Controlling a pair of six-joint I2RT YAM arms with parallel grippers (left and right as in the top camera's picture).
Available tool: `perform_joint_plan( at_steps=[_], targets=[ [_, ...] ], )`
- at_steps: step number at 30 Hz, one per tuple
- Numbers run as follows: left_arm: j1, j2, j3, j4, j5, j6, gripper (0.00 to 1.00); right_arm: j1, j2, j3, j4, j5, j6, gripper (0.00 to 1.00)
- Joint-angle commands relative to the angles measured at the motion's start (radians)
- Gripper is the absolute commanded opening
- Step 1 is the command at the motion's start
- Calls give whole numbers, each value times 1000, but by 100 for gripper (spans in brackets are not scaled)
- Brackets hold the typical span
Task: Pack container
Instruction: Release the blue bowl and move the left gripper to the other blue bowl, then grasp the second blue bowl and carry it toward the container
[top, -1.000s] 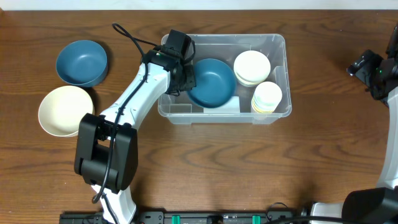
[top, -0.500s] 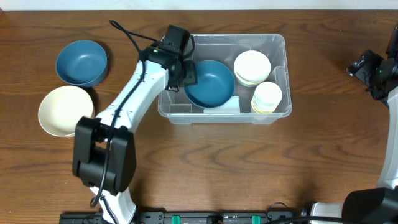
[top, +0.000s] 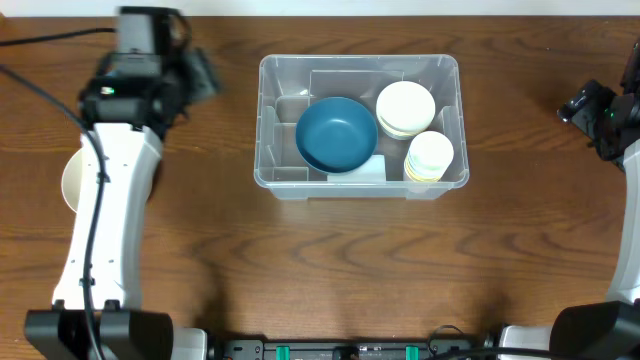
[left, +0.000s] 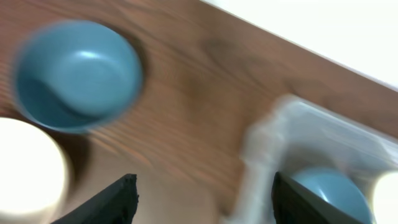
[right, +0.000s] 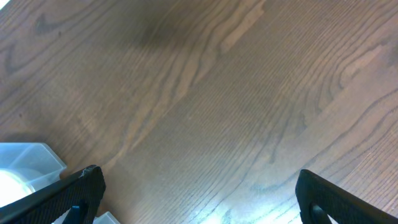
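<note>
The container (top: 262, 150) is seen near the middle of the tabletop (top: 330, 260), upright and open at the top. Three lots of ware are already held inside it: a packed blue bowl (top: 338, 133) in the middle section, a stack of white bowls (top: 405, 108) at the far right, and a stack of pale cups (top: 430, 155) just in front of that stack.

Two pieces are not yet packed. In the left wrist view, a loose blue bowl (left: 74, 74) and a loose cream bowl (left: 25, 171) are found on the bare wood, close beside each other and well apart from the container. In the overhead view the blue one is hidden under the left arm.

The left end effector (left: 202, 193) is held above that stretch of wood between the loose bowls and the container's corner. Its fingers are spread wide and nothing is gripped between them; the view is blurred, so finer detail cannot be told.

The right end effector (right: 199, 180) is kept off at the right edge of the tabletop, also spread wide and empty, with only bare wood beneath it.

The packing is judged to be well past halfway. The two loose bowls are taken to be what is left, and the blue one, lying nearer the left end effector, is the likelier next pick.
</note>
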Motion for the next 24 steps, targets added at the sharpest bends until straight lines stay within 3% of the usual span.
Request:
perform_joint_plan(
  at_steps=[1,7,11,24],
  targets=[
    [53,66,3,79,-49,115,71,-3,2,12,-2,12,-11,99],
    [103,214,3,320,-48,183,72,-4,2,12,-2,12,-11,99],
    [110,313,3,418,-55,295,72,-4,2,12,-2,12,-11,99],
    [126,539,3,386,-198,315,72,-4,2,12,-2,12,-11,99]
  ],
)
